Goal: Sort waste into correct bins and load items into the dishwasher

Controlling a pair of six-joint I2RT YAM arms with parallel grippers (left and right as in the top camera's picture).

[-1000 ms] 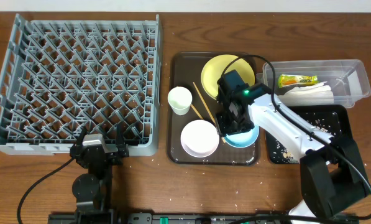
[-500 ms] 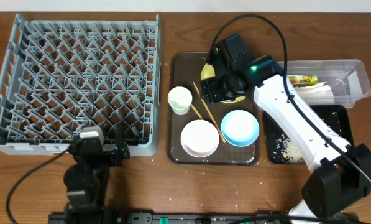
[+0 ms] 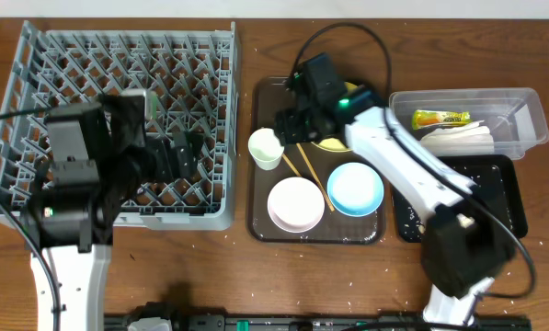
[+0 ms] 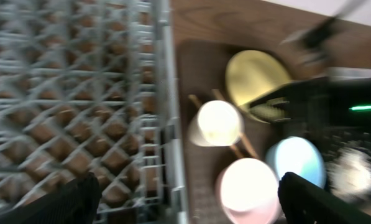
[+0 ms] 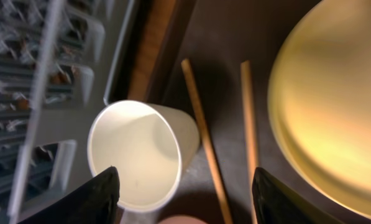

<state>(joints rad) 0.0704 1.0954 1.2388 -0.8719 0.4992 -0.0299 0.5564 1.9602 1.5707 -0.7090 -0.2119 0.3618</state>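
The sorting looks finished to me: the snack wrapper (image 3: 440, 118) and napkin (image 3: 463, 138) lie in the clear tub (image 3: 527, 106) and the food scraps (image 3: 428, 221) are scattered in the black tray (image 3: 504, 175), so I take the step in hand to be loading dishes. I have the right gripper (image 5: 184, 193) hovering low over the brown tray (image 3: 269, 225), jaws wide apart and holding nothing. The small white cup (image 5: 138, 155) sits close by one finger, the two chopsticks (image 5: 201, 130) run up between the fingers, and the yellow plate (image 5: 328, 106) is just beside them. Whether the cup or a chopstick is the target I cannot tell. The white bowl (image 3: 295, 204) and light blue bowl (image 3: 355, 188) rest side by side on the same tray. The left gripper (image 4: 188, 186) hangs above the grey rack (image 3: 118, 55) near its tray-side edge, jaws also apart and empty; the rack holds no dishes. Next I would centre the right jaws on one item, descend, close, and carry it to the pegs, taking care not to tip the cup
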